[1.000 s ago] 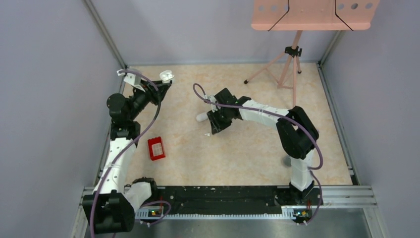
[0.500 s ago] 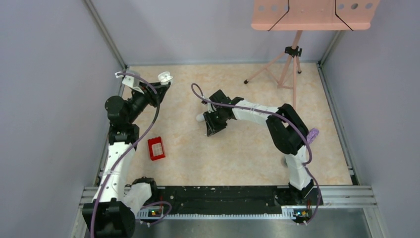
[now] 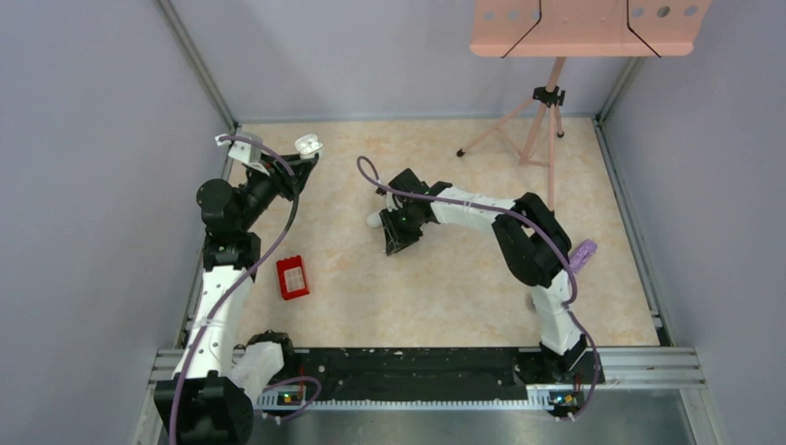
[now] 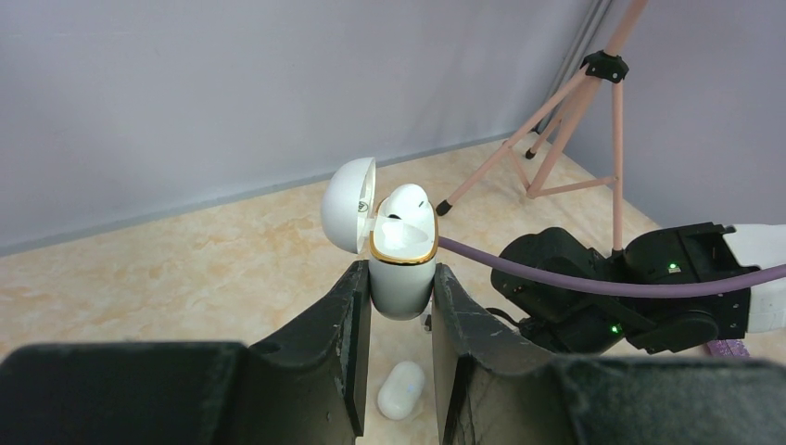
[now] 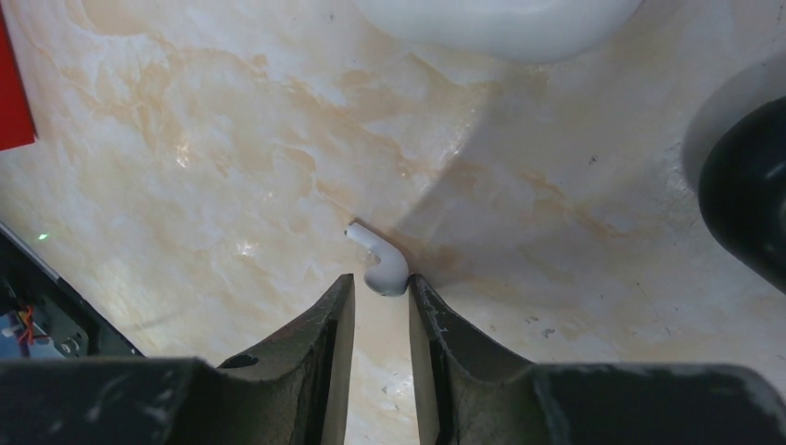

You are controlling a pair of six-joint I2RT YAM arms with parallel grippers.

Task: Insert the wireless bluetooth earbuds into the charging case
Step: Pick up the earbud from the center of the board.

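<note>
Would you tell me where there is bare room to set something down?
Bare: near middle, between the red box and the right arm's base; far strip beside the tripod. Crowded: around the right gripper, earbud and closed case.

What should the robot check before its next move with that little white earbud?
1. Charging case clamped in left end effector: ok.
2. Case lid open: ok.
3. Earbud between right end effector fingertips: ok.
4. Firm grip on earbud: cannot tell.
5. Room in case for it: cannot tell.
</note>
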